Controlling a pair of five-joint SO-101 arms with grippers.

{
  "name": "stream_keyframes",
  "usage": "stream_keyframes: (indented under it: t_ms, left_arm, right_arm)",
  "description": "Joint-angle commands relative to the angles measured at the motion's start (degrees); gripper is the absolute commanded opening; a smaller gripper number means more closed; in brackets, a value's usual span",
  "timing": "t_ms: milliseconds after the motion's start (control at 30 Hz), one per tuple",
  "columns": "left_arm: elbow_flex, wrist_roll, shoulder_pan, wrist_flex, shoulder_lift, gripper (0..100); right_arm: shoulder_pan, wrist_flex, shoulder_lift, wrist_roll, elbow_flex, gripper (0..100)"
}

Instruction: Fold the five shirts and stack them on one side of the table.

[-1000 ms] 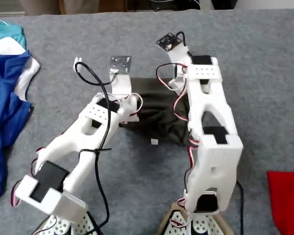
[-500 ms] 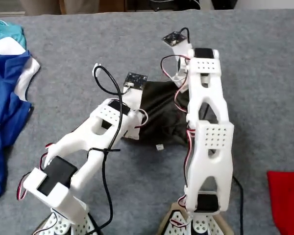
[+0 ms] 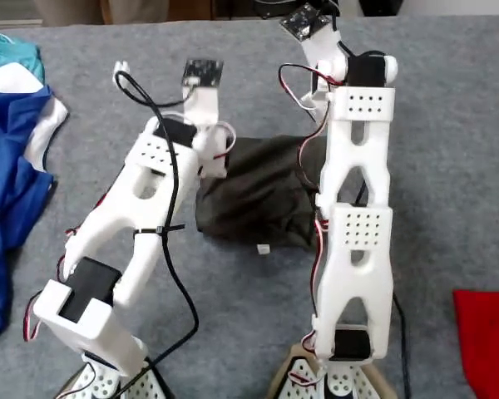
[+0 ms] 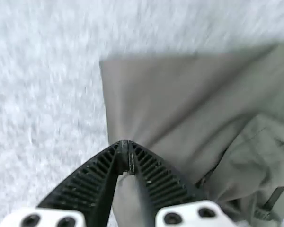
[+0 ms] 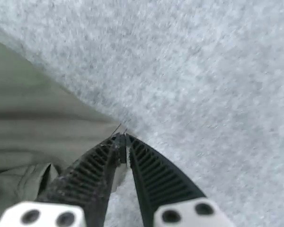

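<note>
A dark olive shirt (image 3: 258,195) lies partly folded on the grey table between my two arms. My left gripper (image 4: 125,158) is shut and empty above the shirt (image 4: 180,109) at its edge near a corner. My right gripper (image 5: 121,142) is shut and empty above the shirt's (image 5: 33,123) edge where it meets the bare table. In the high view the left arm (image 3: 162,166) stands over the shirt's left side and the right arm (image 3: 358,141) over its right side. A small white tag (image 3: 264,248) shows at the shirt's near edge.
A blue and white shirt (image 3: 12,166) and a teal one (image 3: 12,51) lie heaped at the table's left edge. A red shirt (image 3: 489,341) lies at the near right. Open grey table (image 3: 449,125) stretches to the right and at the back.
Both arms have stretched toward the far side of the table with their grippers empty. The left arm swung right, then back left. The shirt now lies flatter.
</note>
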Motion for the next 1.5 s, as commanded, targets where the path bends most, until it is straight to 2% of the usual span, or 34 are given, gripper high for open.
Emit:
stream_keyframes:
  t_ms: [0, 267, 400, 600, 700, 867, 1067, 1233, 1467]
  left_arm:
    - [-3.3, -0.3, -0.7, -4.0, 1.1, 2]
    - [-5.7, -0.3, -6.2, -13.7, 14.1, 2]
    - [-9.8, -0.3, -5.9, -13.5, 20.0, 2]
    - [-14.3, -0.3, -6.9, -13.5, 25.1, 2]
    - [-14.3, -0.3, -6.8, -13.7, 26.1, 2]
    - [-14.2, -0.3, -6.2, -14.0, 26.3, 2]
    - [-14.5, -0.3, -6.2, -14.1, 27.6, 2]
    - [-20.0, -0.3, -6.2, -13.4, 31.5, 2]
    - [-31.8, -0.4, -6.2, -3.4, 37.8, 2]
  right_arm:
    - [-1.9, 1.2, -9.5, 0.4, 9.9, 0.5]
    - [-6.5, -1.6, -32.3, 0.8, 45.7, 0.5]
    - [-8.7, -13.2, -39.3, 1.2, 64.6, 0.5]
    - [-10.5, -31.6, -41.3, 4.1, 86.6, 0.6]
    - [-10.4, -35.0, -40.2, 6.2, 91.7, 0.6]
    - [-8.0, -35.0, -39.9, 6.6, 95.3, 0.6]
    - [-5.7, -30.2, -46.1, 6.7, 98.8, 0.5]
    - [-6.5, -27.5, -54.5, 7.6, 103.6, 0.5]
    - [-6.5, -27.3, -64.4, 9.1, 114.2, 0.5]
